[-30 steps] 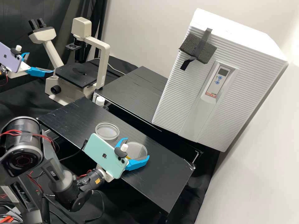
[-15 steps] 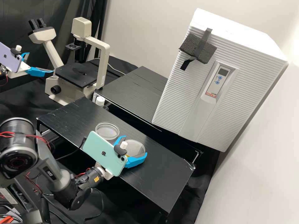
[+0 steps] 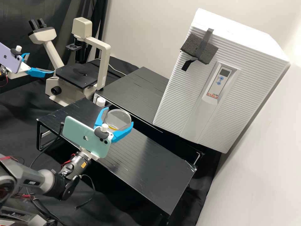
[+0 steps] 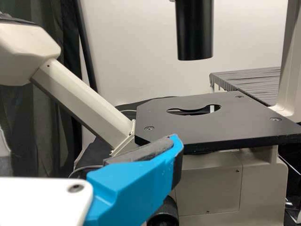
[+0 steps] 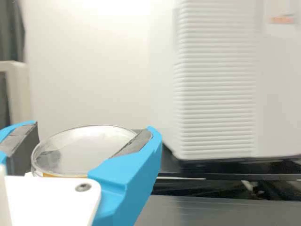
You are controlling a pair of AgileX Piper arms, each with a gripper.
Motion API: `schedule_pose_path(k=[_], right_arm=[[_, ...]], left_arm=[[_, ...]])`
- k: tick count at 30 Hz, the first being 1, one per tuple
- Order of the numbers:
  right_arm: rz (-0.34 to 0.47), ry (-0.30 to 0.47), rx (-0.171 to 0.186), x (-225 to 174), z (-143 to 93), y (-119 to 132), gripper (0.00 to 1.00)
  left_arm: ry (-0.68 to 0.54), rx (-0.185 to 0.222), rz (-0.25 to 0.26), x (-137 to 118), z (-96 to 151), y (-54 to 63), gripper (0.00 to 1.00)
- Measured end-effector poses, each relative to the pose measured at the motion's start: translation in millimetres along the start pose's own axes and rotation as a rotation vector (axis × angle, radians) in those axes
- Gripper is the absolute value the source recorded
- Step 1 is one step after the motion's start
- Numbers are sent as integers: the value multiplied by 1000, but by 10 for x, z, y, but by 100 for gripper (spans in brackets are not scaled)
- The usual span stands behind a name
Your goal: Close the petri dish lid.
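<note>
My right tool (image 3: 118,117) grips the lid (image 3: 120,116) by its sides, over the desk (image 3: 150,175). My left tool (image 3: 40,63), fingers spread, is near the microscope (image 3: 103,66). Beyond, the white cabinet (image 3: 257,78) bears a label (image 3: 212,95) with red print.

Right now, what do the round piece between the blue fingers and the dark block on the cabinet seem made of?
Round piece: glossy, clear plastic or perhaps glass, by its shiny, see-through look. Dark block: matte foam, probably, by its coarse, speckled surface.
</note>
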Motion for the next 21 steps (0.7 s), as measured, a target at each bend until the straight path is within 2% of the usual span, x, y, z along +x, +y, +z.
schedule_pose_path(k=[9,17,21], right_arm=[[-97,-35,-74,14,-98,-335,0],[-139,-76,-145,1,-90,-458,0],[-148,-105,-164,-2,-66,-493,0]], left_arm=[[0,0,0,0,0,0,100],[0,0,0,0,0,0,100],[0,0,0,0,0,0,100]])
